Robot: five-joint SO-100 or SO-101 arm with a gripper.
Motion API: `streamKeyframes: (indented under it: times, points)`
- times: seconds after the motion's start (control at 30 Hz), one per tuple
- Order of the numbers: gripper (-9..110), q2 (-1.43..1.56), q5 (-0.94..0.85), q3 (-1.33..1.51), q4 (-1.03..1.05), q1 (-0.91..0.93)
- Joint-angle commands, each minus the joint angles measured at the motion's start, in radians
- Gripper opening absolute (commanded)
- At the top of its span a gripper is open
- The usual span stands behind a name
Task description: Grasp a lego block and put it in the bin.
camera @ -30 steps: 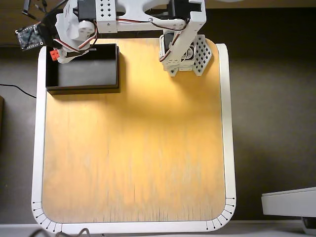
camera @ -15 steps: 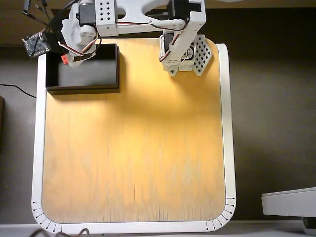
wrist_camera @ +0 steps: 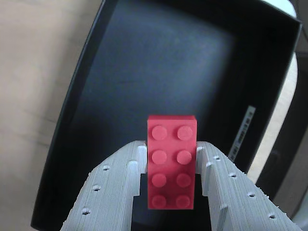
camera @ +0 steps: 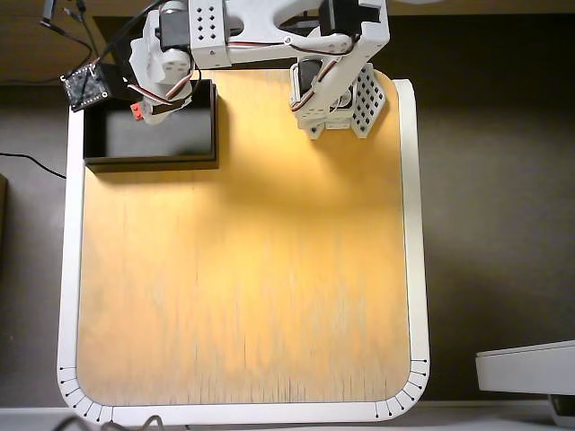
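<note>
A small red lego block (wrist_camera: 172, 161) with two rows of studs sits clamped between my white ribbed fingers (wrist_camera: 120, 187), and the gripper (wrist_camera: 172, 149) is shut on it. Beneath it in the wrist view lies the black bin (wrist_camera: 159, 72), its dark grey floor bare. In the overhead view the bin (camera: 148, 163) stands at the table's far left corner. There the gripper (camera: 144, 112) hangs over the bin's back part with the lego block (camera: 137, 110) showing as a red spot. I cannot tell how high the block is above the floor.
The arm's white base (camera: 337, 99) stands at the back of the wooden table (camera: 243, 269), right of the bin. A small circuit board (camera: 88, 87) hangs beside the gripper. A grey device (camera: 526, 366) lies off the table at lower right.
The gripper has carried the red block rightward, from over the bin's left wall to further over its inside. The jaws stayed shut on it.
</note>
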Motion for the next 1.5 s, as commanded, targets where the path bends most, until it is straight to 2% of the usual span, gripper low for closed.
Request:
streamKeyframes:
  times: [0.0,0.2,0.93,1.47]
  points:
    - [0,0.084,-0.002,0.000,-0.043,-0.015]
    - [1,0.084,0.005,0.005,-0.055,-0.015]
    - [21,0.092,0.005,0.005,-0.110,-0.028]
    - [22,0.301,-0.181,0.005,-0.164,-0.247]
